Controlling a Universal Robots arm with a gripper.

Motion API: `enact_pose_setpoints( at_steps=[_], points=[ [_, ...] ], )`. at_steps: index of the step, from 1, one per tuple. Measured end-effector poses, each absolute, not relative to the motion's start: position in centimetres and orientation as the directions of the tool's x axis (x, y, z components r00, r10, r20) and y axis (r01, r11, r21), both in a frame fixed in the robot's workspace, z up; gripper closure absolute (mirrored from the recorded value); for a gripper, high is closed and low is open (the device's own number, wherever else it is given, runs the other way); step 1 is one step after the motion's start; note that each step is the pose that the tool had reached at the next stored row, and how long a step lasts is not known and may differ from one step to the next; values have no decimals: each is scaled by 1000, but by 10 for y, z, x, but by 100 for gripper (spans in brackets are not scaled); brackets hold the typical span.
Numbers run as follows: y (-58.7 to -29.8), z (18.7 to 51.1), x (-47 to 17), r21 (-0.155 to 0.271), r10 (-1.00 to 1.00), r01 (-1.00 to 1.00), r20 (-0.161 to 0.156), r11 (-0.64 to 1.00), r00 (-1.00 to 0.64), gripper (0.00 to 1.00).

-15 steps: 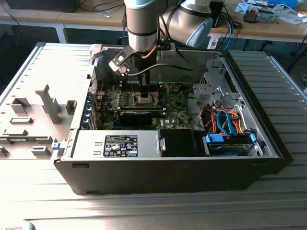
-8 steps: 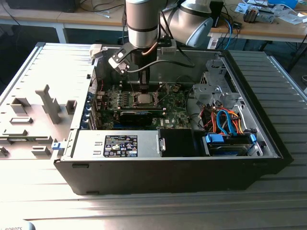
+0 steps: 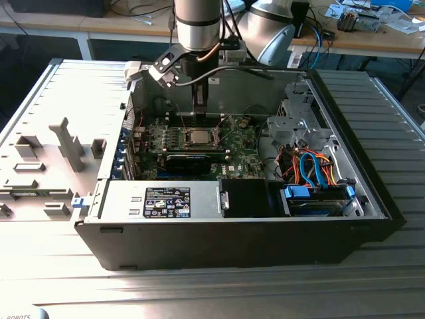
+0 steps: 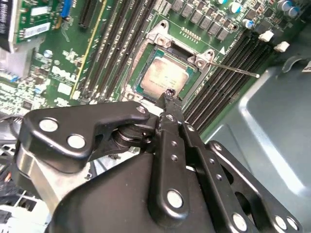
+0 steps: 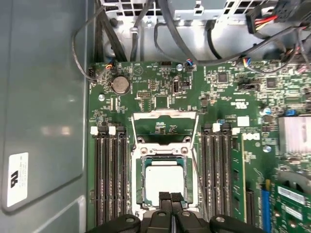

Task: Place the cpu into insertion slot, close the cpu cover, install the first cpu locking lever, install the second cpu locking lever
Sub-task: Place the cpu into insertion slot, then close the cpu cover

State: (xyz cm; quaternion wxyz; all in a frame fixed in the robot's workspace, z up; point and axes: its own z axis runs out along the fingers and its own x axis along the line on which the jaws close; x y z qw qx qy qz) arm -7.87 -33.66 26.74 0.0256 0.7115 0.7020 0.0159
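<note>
First wrist view is showing the cpu sitting flat in the insertion slot, and it's looking square to the rim from above. The cpu cover is standing open on the far side of the slot, with bare green board showing through its window. Your gripper is hanging at the chip's edge opposite the cover, fingertips pressed together and carrying nothing. In the second wrist view the gripper is sitting right at the chip's edge, but I can't tell if it's touching.

So I'm guessing the chip part is done and you're working on the cover. If that's right, here's what I'd be watching:

- Be pushing on the cover's metal frame, not on the chip's top.
- Be following the hinge's arc rather than driving straight down, so the frame isn't binding.
- Be keeping an eye on the thin lever sticking out beside the memory slots; it's close to the fingers' path.

Exterior view is showing the arm reaching down into the open computer case, so there isn't much room to swing.
</note>
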Motion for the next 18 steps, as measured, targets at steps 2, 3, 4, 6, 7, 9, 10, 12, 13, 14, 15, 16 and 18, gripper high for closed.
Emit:
enact_pose_setpoints(
  at_steps=[2,3,4,6,7,9,10,12,13,14,15,16,18],
  points=[
    [-337,278,-79,59,999,998,-34,-11,14,89],
    [-337,283,-78,59,999,998,-32,-12,14,89],
    [-337,283,-77,59,999,998,-32,-11,13,89],
    [-337,283,-55,58,999,998,-32,-12,14,89],
    [-337,283,-54,58,999,998,-32,-12,14,89],
    [-337,283,-54,58,999,998,-32,-12,14,89],
    [-337,283,-53,58,999,998,-32,-12,14,89],
    [-337,283,-51,58,999,998,-32,-12,14,89],
    [-337,283,-51,58,999,998,-32,-12,14,89],
    [-337,283,-50,58,999,998,-32,-12,14,89],
    [-337,283,-50,58,999,998,-32,-12,14,89],
    [-337,283,-49,58,999,998,-32,-12,14,89],
    [-337,283,-48,58,999,998,-32,-12,14,89]
  ],
)
